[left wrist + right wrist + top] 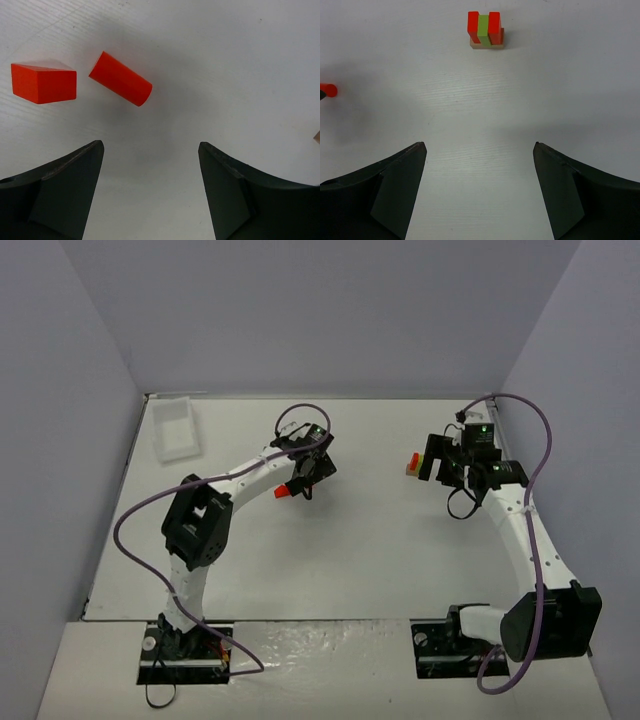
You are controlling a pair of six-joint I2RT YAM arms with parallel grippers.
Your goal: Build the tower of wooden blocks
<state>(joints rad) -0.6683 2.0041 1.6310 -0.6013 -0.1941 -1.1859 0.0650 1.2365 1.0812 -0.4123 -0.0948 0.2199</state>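
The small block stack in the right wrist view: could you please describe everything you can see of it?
The block stack is a flat tan base carrying two upright red-orange blocks with a pale yellow-green stick between them, touching both. It looks like painted wood. It stands upright on the white table, well ahead of the open jaws; nothing else touches it.

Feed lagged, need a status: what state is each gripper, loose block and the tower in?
left gripper: open, empty
right gripper: open, empty
red cylinder: lying on its side, loose
red block: resting flat, apart from the cylinder
wood block tower: partly built, green stick upright between red uprights on tan base
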